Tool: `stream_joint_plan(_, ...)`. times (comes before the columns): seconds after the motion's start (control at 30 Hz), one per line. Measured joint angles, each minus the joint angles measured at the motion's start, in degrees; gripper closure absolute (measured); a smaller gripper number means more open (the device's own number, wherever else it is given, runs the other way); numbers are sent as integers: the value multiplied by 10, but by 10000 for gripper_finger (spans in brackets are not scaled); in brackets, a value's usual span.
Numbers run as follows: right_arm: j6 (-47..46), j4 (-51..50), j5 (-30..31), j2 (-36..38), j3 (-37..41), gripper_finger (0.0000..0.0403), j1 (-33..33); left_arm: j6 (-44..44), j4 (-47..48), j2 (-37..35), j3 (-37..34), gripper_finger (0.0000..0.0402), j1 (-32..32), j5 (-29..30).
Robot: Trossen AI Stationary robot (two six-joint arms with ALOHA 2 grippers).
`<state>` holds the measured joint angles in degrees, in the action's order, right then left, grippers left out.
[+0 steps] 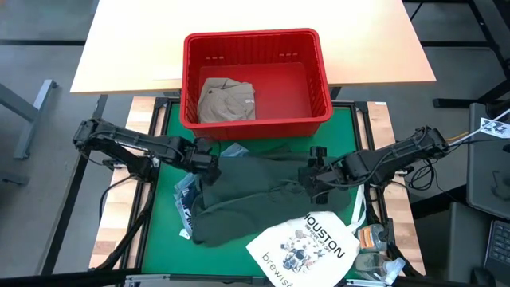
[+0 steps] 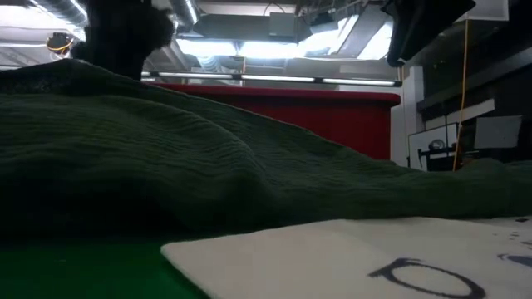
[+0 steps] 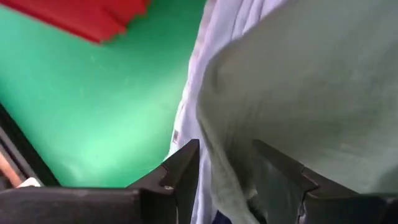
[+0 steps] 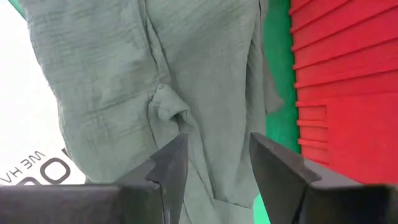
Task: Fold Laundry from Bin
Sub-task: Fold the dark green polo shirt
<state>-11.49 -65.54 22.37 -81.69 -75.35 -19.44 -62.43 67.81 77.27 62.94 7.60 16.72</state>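
A dark green garment [image 1: 255, 191] lies rumpled on the green mat [image 1: 159, 239], over a light blue denim piece [image 1: 235, 150] and a navy one [image 1: 185, 203] that stick out at its left. The red bin [image 1: 251, 36] stands at the mat's far edge, and a khaki garment [image 1: 227, 100] lies on its floor. My left gripper [image 1: 209, 163] is open at the green garment's far left edge [image 3: 217, 124], which runs between its fingers. My right gripper [image 1: 312, 177] hangs open above the garment's right part [image 4: 155, 74], pointing steeply down, near a small pucker [image 4: 168, 112]. My left gripper comes at the dark green garment's left edge [image 3: 214, 180] from above, slanting down, with one finger on either side of the edge. Whether a finger touches the cloth, I cannot tell.
A white tote bag printed "HOUSTON" [image 1: 307, 247] lies at the front right, overlapping the green garment's near corner. Small objects [image 1: 373, 239] sit at the mat's front right corner. A light wooden table [image 1: 255, 16] stands behind the bin.
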Motion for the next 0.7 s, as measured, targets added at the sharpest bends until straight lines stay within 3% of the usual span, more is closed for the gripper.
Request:
stream_joint_plan(0.23, 0, 2, 0, 0, 0, 230, 0, -2, -37, 0, -60, 264, -24, -3)
stream_joint_plan(0.53, 0, 17, -1, 0, 0, 230, 0, 0, -120, 0, -115, 267, -30, -61)
stream_joint_plan(0.7, 0, 17, -1, 0, 0, 230, 0, 34, -116, -2, -92, 328, -30, -51)
